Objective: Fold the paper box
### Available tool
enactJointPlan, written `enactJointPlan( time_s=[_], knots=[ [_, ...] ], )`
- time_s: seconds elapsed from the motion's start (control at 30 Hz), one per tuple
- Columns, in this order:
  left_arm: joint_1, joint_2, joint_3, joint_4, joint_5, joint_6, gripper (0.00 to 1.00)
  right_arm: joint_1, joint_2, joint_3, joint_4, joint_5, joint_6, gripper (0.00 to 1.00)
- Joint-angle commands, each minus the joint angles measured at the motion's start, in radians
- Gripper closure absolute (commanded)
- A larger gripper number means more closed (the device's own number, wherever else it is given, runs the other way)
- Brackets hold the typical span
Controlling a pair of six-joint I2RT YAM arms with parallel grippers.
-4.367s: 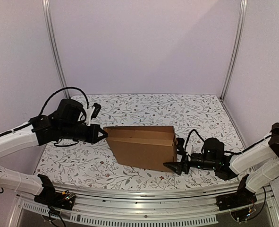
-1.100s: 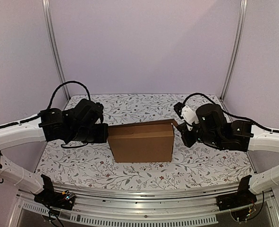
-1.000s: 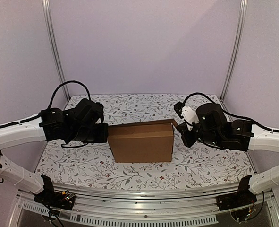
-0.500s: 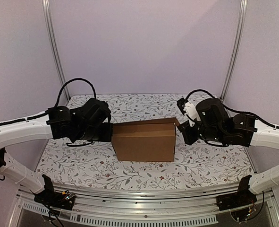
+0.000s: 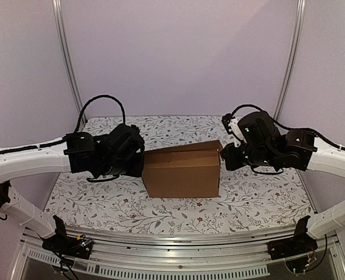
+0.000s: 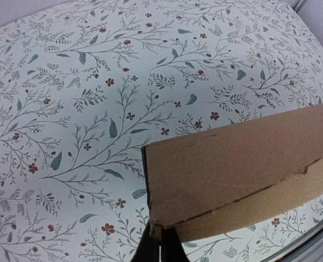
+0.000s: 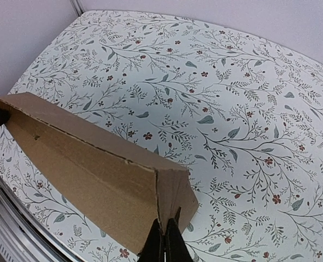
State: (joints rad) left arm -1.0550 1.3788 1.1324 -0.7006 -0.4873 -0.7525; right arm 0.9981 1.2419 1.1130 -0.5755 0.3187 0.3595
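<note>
Floral tablecloth [image 5: 248, 204] beneath upright paper box [image 5: 181, 175]

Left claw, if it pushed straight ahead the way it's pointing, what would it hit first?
The paper box; its near corner sits right at the left claw's closed tips, probably touching.

Position as observed: the paper box [image 5: 182, 173] is being borne on the table [image 5: 248, 204], near its middle, long side facing the arm bases. It is being flanked by both arms. The left gripper [image 6: 160, 246], fingertips together, is being set at the upper corner of the box's left end. The right gripper [image 7: 165, 244], likewise closed, is being set at the top edge of the right end. The top panel is being lifted slightly on the right.
</note>
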Motion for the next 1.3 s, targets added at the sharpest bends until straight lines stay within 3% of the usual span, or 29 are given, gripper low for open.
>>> enactJointPlan(
  time_s=[0.0, 0.57, 0.83, 1.27],
  knots=[
    [-0.04, 0.03, 0.0, -0.021, 0.023, 0.035, 1.0, -0.032, 0.015, 0.036, -0.011, -0.103, 0.109, 1.0],
    [-0.08, 0.065, 0.01, -0.019, -0.04, 0.059, 1.0, -0.144, 0.031, 0.095, -0.076, -0.251, 0.28, 1.0],
    [-0.091, 0.071, 0.009, -0.019, -0.051, 0.061, 1.0, -0.157, 0.036, 0.09, -0.064, -0.251, 0.336, 1.0],
    [-0.093, 0.078, 0.016, -0.021, -0.039, 0.06, 1.0, -0.156, 0.028, -0.036, -0.01, -0.218, 0.288, 1.0]
  ],
)
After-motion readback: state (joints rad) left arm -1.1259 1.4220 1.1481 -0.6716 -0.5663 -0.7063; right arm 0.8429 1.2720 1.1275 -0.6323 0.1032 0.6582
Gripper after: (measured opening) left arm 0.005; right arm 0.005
